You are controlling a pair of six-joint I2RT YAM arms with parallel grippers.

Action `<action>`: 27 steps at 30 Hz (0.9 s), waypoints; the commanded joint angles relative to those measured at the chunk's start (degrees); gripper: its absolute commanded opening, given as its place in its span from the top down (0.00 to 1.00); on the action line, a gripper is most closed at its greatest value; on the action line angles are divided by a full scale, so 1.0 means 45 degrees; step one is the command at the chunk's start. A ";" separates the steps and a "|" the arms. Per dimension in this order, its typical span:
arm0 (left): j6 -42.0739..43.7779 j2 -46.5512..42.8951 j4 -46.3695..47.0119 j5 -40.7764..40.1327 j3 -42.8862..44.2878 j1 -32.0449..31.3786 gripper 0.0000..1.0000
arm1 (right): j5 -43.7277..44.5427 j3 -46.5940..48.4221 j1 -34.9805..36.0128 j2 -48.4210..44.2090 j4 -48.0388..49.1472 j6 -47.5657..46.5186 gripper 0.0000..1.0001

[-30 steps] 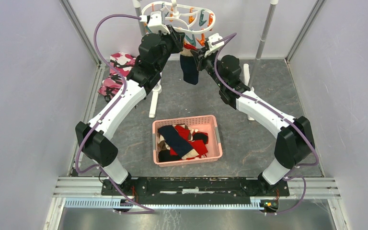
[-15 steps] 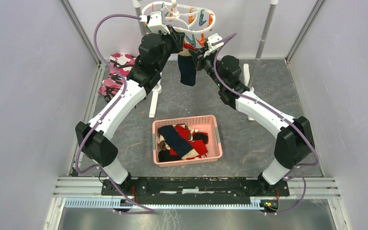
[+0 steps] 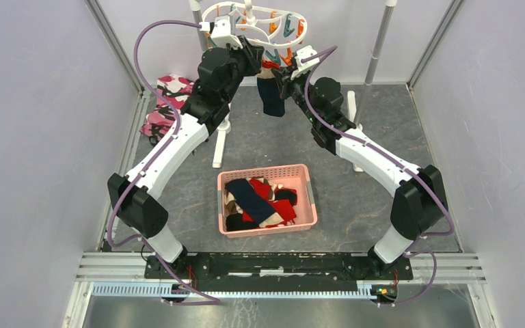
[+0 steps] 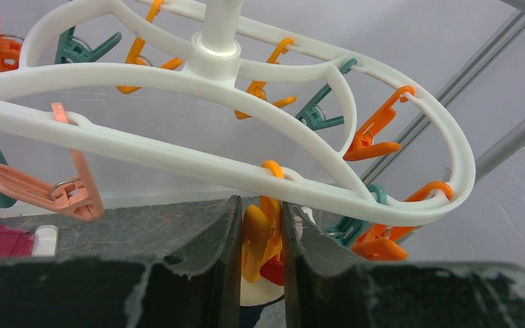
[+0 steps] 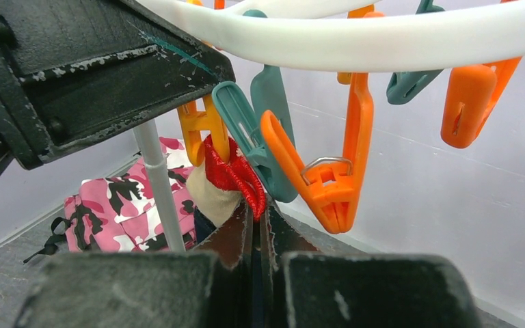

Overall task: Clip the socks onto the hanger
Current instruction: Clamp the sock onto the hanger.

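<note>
The white oval hanger [image 3: 299, 31] hangs at the back, with orange and teal clips under its ring [image 4: 143, 154]. My left gripper [image 3: 254, 58] is shut on one orange clip [image 4: 260, 236], fingers pressing both sides of it. My right gripper [image 3: 286, 74] is shut on the red cuff [image 5: 236, 174] of a sock with a beige band and a navy body [image 3: 271, 99], which dangles below. The cuff reaches the lower end of that orange clip [image 5: 205, 126]; whether it sits between the clip's jaws I cannot tell. More socks [image 3: 256, 201] lie in the basket.
A pink basket [image 3: 266, 171] stands mid-table between the arms. Folded pink camouflage cloth [image 3: 167, 99] lies at the back left. Grey rack poles [image 3: 379, 41] and a white rack foot [image 3: 220, 143] stand around the hanger. Other clips [image 5: 328, 184] hang close beside the sock.
My right gripper has held still with the sock, which swung slightly. The left gripper has stayed on the orange clip.
</note>
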 commanded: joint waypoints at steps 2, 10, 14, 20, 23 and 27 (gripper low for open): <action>-0.0035 -0.0431 0.0157 -0.0095 0.0270 -0.0044 0.80 | 0.0127 0.0371 0.0061 -0.0228 0.0583 -0.0111 1.00; -0.0096 -0.0539 0.0099 -0.0085 0.0214 -0.0045 0.68 | -0.0214 0.0352 0.0060 -0.0154 0.0661 -0.0079 1.00; -0.0135 -0.0622 0.0098 -0.0110 0.0168 -0.0044 0.56 | -0.0223 0.0336 0.0070 -0.0198 0.0641 -0.0085 1.00; -0.0138 -0.0743 0.0062 -0.0241 0.0096 -0.0044 0.42 | -0.0235 0.0289 0.0085 -0.0189 0.0641 -0.0033 1.00; -0.0136 -0.0900 0.0059 -0.0331 -0.0071 -0.0045 0.35 | -0.0287 0.0204 0.0074 -0.0212 0.0641 -0.0039 0.98; -0.0087 -0.1348 0.0078 -0.0554 -0.0611 -0.0045 0.24 | -0.0308 -0.0125 0.0086 -0.0360 0.0756 -0.0071 0.72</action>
